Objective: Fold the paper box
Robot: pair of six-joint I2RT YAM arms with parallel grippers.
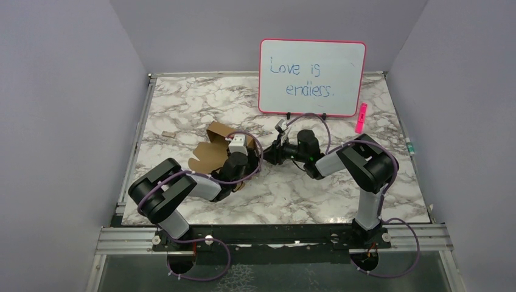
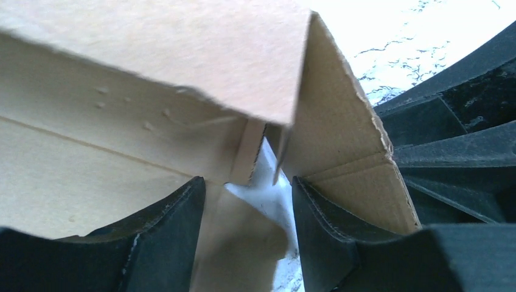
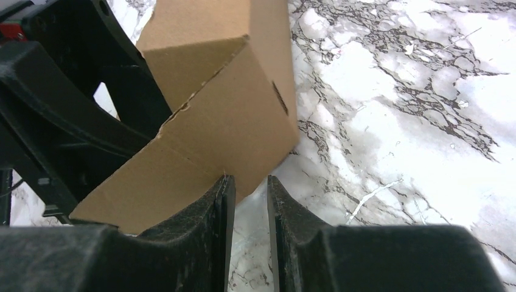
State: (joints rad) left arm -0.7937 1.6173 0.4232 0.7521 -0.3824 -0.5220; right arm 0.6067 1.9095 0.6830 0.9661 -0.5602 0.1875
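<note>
On the marble table [image 1: 365, 188], the left gripper [image 2: 248, 188] stands open astride a paper box [image 1: 213, 146] wall; the right gripper [image 3: 251, 182] is narrowly apart and empty.

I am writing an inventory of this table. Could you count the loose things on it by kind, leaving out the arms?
Cardboard: 2, the box and a scrap
Whiteboard: 1
Pink marker: 1
Small item at the right edge, too small to identify: 1
Total: 5
</note>
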